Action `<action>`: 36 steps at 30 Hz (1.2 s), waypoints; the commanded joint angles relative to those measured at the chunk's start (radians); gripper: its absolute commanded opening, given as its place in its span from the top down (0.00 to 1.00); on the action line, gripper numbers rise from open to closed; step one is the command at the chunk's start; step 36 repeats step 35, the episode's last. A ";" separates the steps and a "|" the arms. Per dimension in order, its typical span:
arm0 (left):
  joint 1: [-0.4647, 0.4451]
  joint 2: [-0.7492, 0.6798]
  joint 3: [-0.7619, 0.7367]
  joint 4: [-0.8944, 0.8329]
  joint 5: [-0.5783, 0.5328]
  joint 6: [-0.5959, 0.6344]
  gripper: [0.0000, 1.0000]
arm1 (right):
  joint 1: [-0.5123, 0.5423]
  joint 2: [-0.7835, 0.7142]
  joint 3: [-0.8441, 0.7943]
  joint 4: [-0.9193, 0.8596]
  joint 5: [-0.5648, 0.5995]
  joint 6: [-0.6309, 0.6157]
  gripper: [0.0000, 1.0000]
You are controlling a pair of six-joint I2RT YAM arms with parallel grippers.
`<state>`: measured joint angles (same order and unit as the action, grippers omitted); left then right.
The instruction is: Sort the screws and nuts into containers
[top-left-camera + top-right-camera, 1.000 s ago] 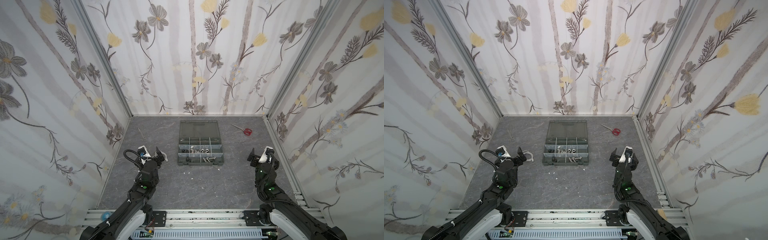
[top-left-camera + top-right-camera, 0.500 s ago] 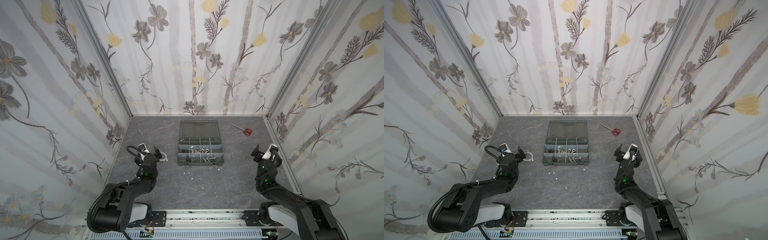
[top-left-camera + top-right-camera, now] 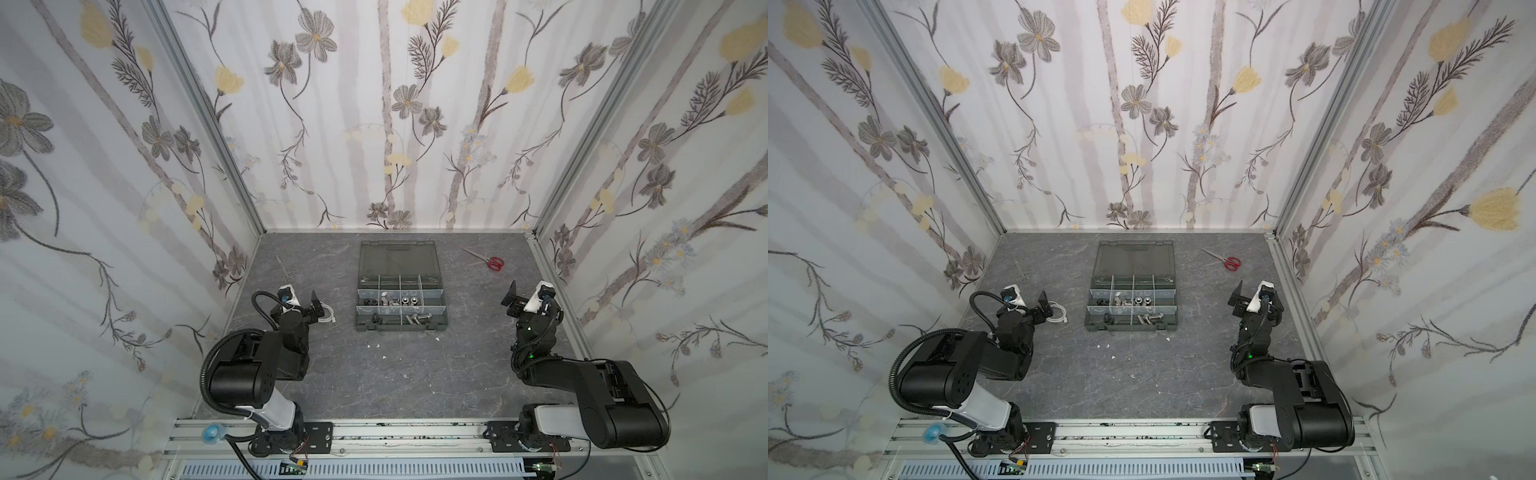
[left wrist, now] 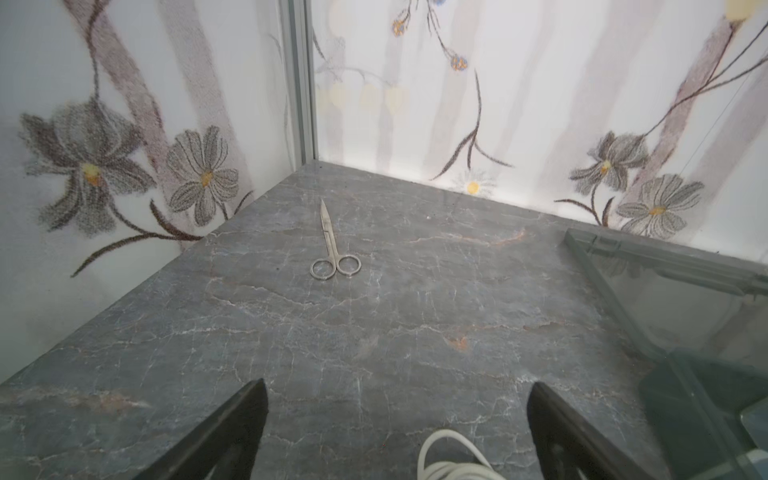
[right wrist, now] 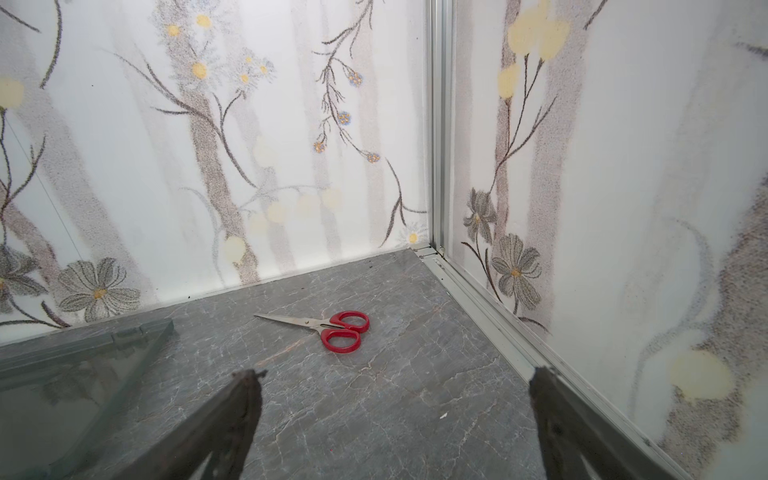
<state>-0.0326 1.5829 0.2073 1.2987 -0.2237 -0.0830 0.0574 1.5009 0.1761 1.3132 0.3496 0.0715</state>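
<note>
A dark grey organizer case (image 3: 401, 329) (image 3: 1130, 328) is set on the grey marbled worktop (image 3: 374, 382), midway between the left and right edges and nearer the rear edge than the front. Its smoky lid (image 3: 399, 257) (image 3: 1133, 257) is laid open flat toward the rear edge. The containers (image 3: 390, 282) (image 3: 1123, 283) are seen in both top views as rows of small compartments parted by pale dividers. The nuts (image 3: 409, 300) (image 3: 1140, 301) are gathered in the middle row and the screws (image 3: 412, 319) (image 3: 1144, 319) in the front row, toward the right side of the case; their number is too small to be told. The left gripper (image 4: 397, 384) is held low over the worktop near the left edge, well apart from the case, with its jaws spread wide and nothing between them. A coil of white cable (image 4: 449, 461) (image 3: 327, 314) is seen lying just beside its fingers (image 4: 232, 424). A pair of steel scissors (image 4: 332, 249) (image 3: 284, 269) is laid closed on the worktop toward the rear left corner. The right gripper (image 5: 395, 372) is held near the right edge, likewise well apart from the case, its jaws spread wide and nothing gripped. A pair of red-handled scissors (image 5: 332, 328) (image 3: 488, 261) is laid toward the rear right corner, between the lid and the right edge. A few white flecks (image 3: 376, 345) (image 3: 1105, 345) are scattered on the worktop just in front of the case.
</note>
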 commanded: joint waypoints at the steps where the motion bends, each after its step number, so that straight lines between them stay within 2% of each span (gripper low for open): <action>1: 0.001 -0.002 -0.007 0.104 0.030 -0.008 0.00 | 0.000 0.006 0.008 0.023 -0.036 0.005 0.00; 27: -0.015 0.005 0.016 0.078 0.002 0.007 0.00 | 0.012 0.012 0.011 0.027 -0.029 -0.009 0.00; 30: -0.016 0.005 0.018 0.071 0.000 0.009 0.00 | -0.015 0.013 0.022 0.002 -0.077 0.009 0.00; 36: -0.018 0.003 0.019 0.068 0.000 0.009 0.00 | -0.013 0.005 0.002 0.039 -0.074 0.005 0.00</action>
